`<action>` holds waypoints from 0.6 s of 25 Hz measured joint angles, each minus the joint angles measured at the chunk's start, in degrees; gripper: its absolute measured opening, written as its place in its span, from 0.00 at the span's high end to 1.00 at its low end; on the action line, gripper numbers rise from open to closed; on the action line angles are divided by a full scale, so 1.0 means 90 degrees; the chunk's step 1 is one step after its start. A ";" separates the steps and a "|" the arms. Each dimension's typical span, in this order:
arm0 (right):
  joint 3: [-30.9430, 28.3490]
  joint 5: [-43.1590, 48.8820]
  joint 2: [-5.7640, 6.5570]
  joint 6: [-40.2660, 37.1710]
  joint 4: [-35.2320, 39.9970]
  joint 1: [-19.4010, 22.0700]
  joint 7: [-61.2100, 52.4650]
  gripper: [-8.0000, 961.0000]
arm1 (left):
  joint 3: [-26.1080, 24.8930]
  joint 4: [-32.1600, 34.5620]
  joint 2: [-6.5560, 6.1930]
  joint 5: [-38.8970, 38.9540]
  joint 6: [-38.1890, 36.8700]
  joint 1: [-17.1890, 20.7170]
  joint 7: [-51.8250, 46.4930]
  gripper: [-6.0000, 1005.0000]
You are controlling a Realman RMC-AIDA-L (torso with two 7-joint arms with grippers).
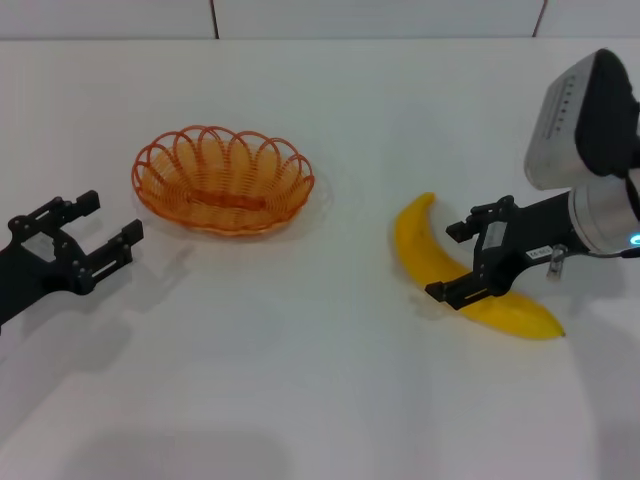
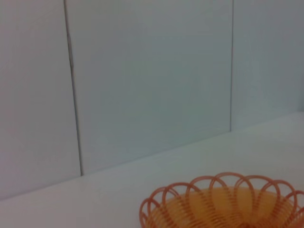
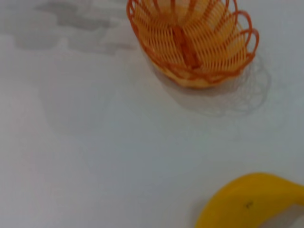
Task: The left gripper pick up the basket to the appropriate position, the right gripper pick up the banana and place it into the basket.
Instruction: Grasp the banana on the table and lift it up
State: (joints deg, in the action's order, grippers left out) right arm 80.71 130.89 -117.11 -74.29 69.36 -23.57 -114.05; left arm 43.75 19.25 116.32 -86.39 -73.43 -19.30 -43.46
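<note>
Presently the right pincer, fingers apart, straddles the banana lying on the tabletop well right of the basket, while the left pincer waits open just left of it.

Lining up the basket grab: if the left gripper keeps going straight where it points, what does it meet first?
Likely the orange wire basket: the open left gripper points at its near rim, with bare table between. Height is unclear, so it could pass over.

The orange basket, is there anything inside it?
Nothing: the basket holds only its own wire floor. The banana lies on the table, under the right gripper.
</note>
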 joint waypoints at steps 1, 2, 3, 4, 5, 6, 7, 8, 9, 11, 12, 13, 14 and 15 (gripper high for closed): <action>0.0030 0.0064 0.0000 0.0003 0.0009 -0.0017 -0.0055 0.17 | -0.0002 0.0000 -0.0001 -0.0017 0.0024 -0.0008 -0.0007 0.31; 0.0057 0.0117 0.0000 0.0006 0.0016 -0.0038 -0.0101 0.17 | 0.0000 0.0000 -0.0002 -0.0017 0.0041 -0.0020 -0.0007 0.31; 0.0088 0.0169 0.0000 0.0010 0.0018 -0.0065 -0.0143 0.17 | 0.0010 0.0000 -0.0002 -0.0017 0.0053 -0.0036 -0.0007 0.31; 0.0143 0.0227 0.0001 0.0026 0.0019 -0.0105 -0.0203 0.17 | 0.0015 0.0000 -0.0003 -0.0018 0.0058 -0.0042 -0.0007 0.31; 0.0218 0.0287 0.0001 0.0047 0.0013 -0.0147 -0.0269 0.17 | 0.0018 0.0000 -0.0003 -0.0018 0.0058 -0.0050 -0.0007 0.31; 0.0304 0.0350 0.0003 0.0092 0.0009 -0.0171 -0.0342 0.17 | 0.0019 0.0000 -0.0004 -0.0019 0.0058 -0.0056 -0.0007 0.31; 0.0379 0.0402 0.0004 0.0132 0.0005 -0.0191 -0.0410 0.17 | 0.0020 0.0000 -0.0005 -0.0020 0.0058 -0.0061 -0.0007 0.31; 0.0511 0.0507 0.0005 0.0211 -0.0009 -0.0223 -0.0523 0.17 | 0.0020 0.0000 -0.0005 -0.0020 0.0058 -0.0061 -0.0007 0.31; 0.0511 0.0507 0.0005 0.0211 -0.0009 -0.0223 -0.0523 0.17 | 0.0021 0.0000 -0.0005 -0.0020 0.0058 -0.0066 -0.0006 0.31; 0.0575 0.0548 0.0006 0.0239 -0.0027 -0.0248 -0.0582 0.17 | 0.0022 0.0000 -0.0005 -0.0029 0.0058 -0.0075 -0.0006 0.31; 0.0593 0.0552 0.0006 0.0242 -0.0031 -0.0256 -0.0599 0.17 | 0.0022 0.0000 -0.0005 -0.0034 0.0058 -0.0077 -0.0006 0.31; 0.0607 0.0553 0.0009 0.0241 -0.0033 -0.0264 -0.0613 0.17 | 0.0022 0.0000 -0.0005 -0.0040 0.0060 -0.0081 -0.0006 0.31; 0.0608 0.0554 0.0012 0.0241 -0.0034 -0.0273 -0.0617 0.17 | 0.0022 0.0000 -0.0005 -0.0040 0.0074 -0.0083 -0.0005 0.31; 0.0608 0.0555 0.0013 0.0239 -0.0034 -0.0278 -0.0618 0.17 | 0.0022 0.0000 -0.0005 -0.0040 0.0092 -0.0085 -0.0005 0.31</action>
State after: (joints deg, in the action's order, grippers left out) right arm 86.18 135.88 -116.99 -72.14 69.05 -26.07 -119.62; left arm 43.95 19.24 116.27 -86.75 -72.60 -20.06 -43.51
